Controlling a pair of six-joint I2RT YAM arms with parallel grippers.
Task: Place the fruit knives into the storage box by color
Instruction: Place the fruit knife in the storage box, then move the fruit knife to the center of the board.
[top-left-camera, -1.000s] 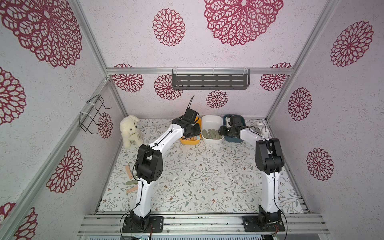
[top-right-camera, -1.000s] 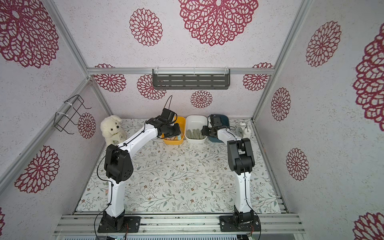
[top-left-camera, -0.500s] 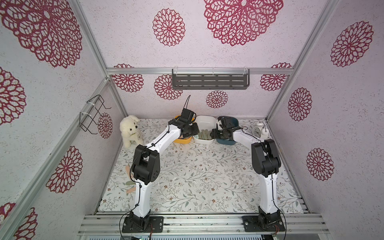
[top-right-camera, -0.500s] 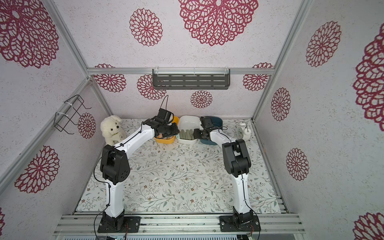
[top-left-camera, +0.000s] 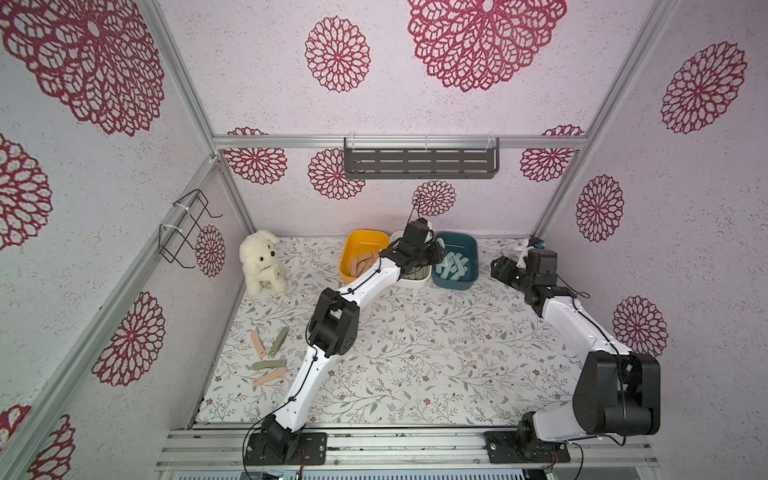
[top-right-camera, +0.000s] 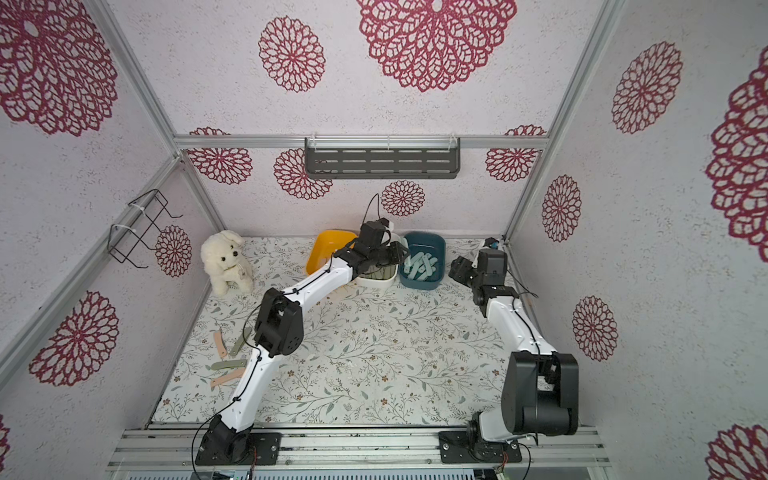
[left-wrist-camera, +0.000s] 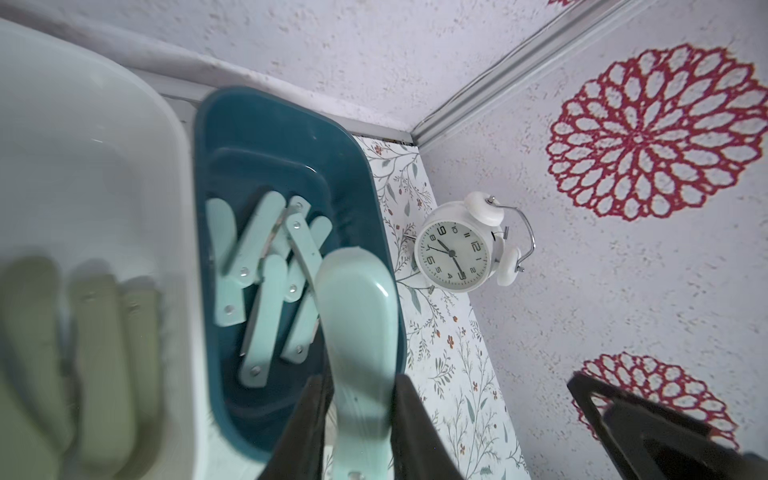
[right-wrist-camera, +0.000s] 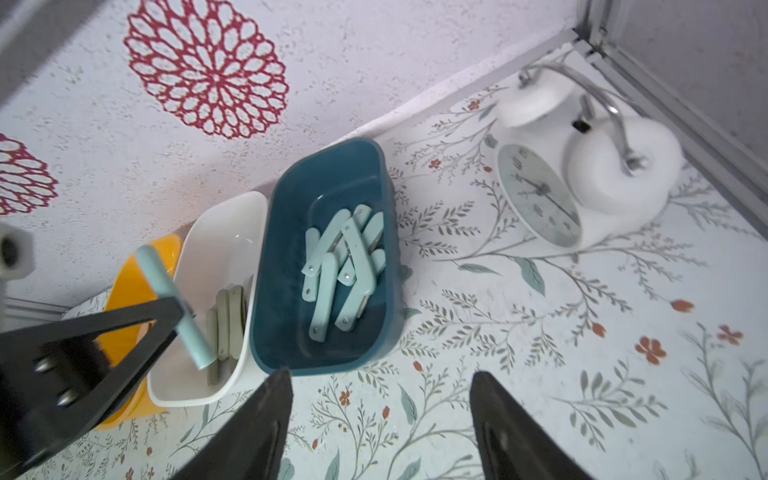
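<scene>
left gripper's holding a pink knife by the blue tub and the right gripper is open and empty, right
Not quite: the knife in the left gripper is pale mint, not pink, as the left wrist view shows. It is by the blue tub, and the right gripper is open and empty.

A: Walls?
B: Pale textured panels (top-left-camera: 415, 112), red rosette print, alu. profiles (top-left-camera: 282, 141) along edges. Grey slotted shelf (top-left-camera: 420, 160) on rear wall; black wire rack (top-left-camera: 185, 228) on left wall.
A: Floor?
B: Mat (top-left-camera: 436, 353) w/ leaf-twig print, alu. rails (top-left-camera: 415, 446) at front. Plush dog (top-left-camera: 261, 262) rear-left corner, white alarm clock (left-wrist-camera: 455, 253) rear-right. Light even.
</scene>
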